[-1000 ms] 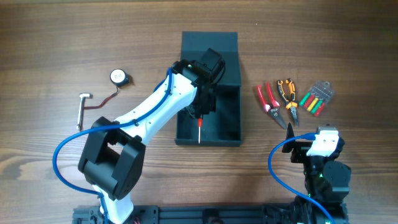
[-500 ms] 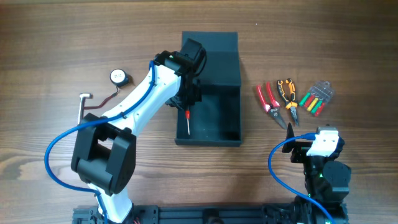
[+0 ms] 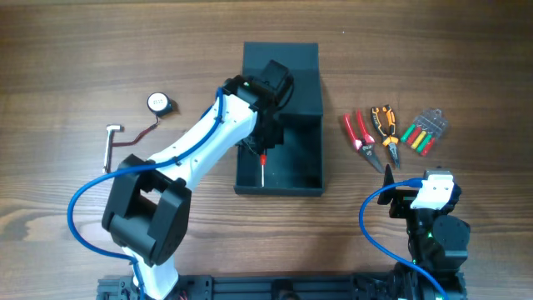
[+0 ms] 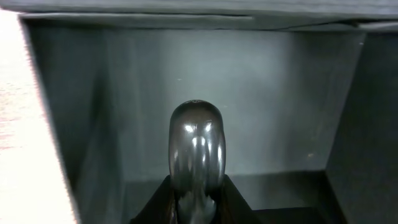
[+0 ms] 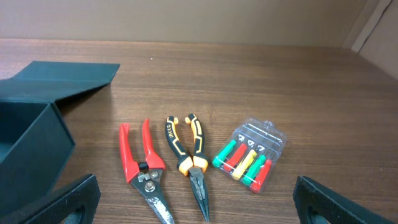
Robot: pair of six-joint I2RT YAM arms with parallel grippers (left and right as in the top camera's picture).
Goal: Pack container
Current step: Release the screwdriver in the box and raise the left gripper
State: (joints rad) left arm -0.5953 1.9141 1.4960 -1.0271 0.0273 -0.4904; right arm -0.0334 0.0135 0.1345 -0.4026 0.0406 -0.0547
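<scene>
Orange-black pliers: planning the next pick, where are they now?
In the overhead view, the orange-black pliers lie right of the container, between the red cutters and the clear bit case.

The left gripper (image 3: pixel 263 143) squeezes a screwdriver (image 3: pixel 263 163) inside the container (image 3: pixel 321 162); the right gripper (image 5: pixel 196 190) sits wide open well to the right of it.

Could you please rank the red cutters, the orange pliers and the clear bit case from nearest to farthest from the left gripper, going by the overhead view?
From the left gripper, holding a screwdriver over the open box:
1. Red cutters, leftmost of the three.
2. Orange pliers, in the middle.
3. Clear bit case, farthest right.
</scene>
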